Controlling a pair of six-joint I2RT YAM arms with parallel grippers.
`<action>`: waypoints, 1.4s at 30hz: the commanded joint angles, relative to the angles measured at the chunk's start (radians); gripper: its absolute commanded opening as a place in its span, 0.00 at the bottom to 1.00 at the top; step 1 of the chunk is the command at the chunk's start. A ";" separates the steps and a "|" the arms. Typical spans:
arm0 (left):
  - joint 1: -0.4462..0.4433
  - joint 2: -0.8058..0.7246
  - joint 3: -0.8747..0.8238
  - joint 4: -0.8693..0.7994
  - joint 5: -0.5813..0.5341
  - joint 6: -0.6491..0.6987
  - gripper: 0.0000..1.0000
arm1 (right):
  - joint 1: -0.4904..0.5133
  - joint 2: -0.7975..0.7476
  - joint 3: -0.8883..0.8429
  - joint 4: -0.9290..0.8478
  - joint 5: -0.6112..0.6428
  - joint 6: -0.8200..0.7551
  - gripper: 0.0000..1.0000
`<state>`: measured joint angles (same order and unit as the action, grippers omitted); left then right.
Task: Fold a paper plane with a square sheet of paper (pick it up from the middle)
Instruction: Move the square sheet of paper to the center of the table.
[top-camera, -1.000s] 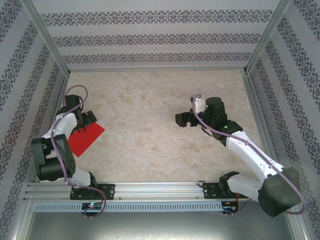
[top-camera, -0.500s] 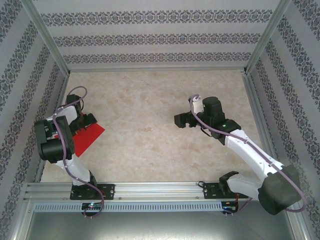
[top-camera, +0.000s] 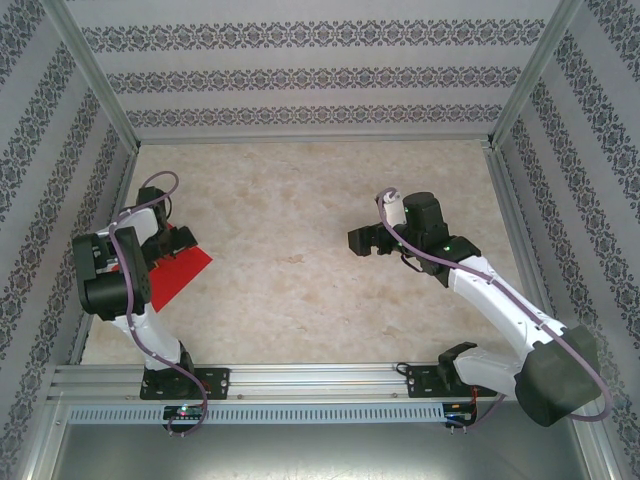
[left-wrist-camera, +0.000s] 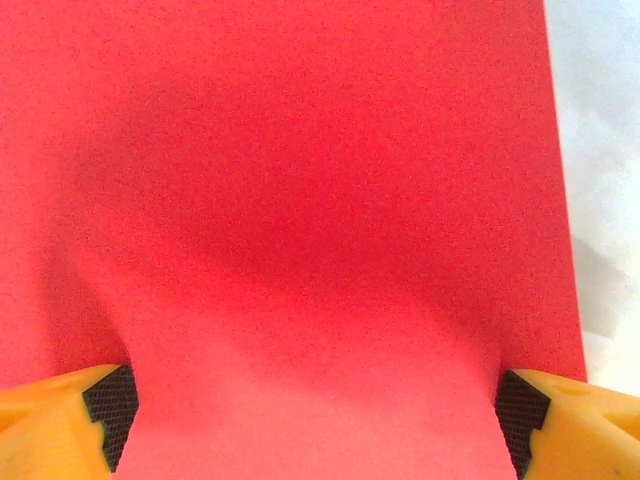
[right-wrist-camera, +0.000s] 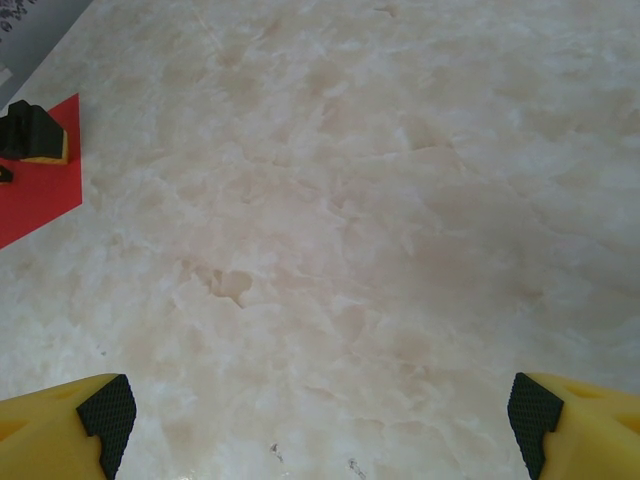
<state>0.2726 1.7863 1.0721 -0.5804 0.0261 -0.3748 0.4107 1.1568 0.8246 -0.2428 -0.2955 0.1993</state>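
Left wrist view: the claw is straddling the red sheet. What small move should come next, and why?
Probably close the left claw to pinch the paper. Its jaws stand wide, pads down on the square sheet of paper, which lies flat between them, so a fold has yet to be raised. The right claw hangs open over the table.

Top camera looked down from above the near edge onto the beige marbled tabletop (top-camera: 300, 200), left wrist camera sat very close over the flat bright red paper sheet (left-wrist-camera: 300, 180), right wrist camera faced low across the tabletop, sharing that sheet at far left.
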 joint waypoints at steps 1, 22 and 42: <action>-0.053 0.036 -0.006 -0.047 0.073 -0.004 0.95 | 0.011 0.017 0.034 -0.008 0.010 -0.004 0.98; -0.408 0.160 0.156 -0.101 0.086 -0.116 0.94 | -0.001 0.063 0.044 0.001 0.018 -0.004 0.98; -0.854 0.469 0.588 -0.213 0.064 -0.267 0.94 | -0.061 0.039 0.026 -0.107 -0.062 -0.046 0.98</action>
<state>-0.5365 2.1624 1.6276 -0.7265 0.0223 -0.5968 0.3622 1.2198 0.8387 -0.3031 -0.3344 0.1780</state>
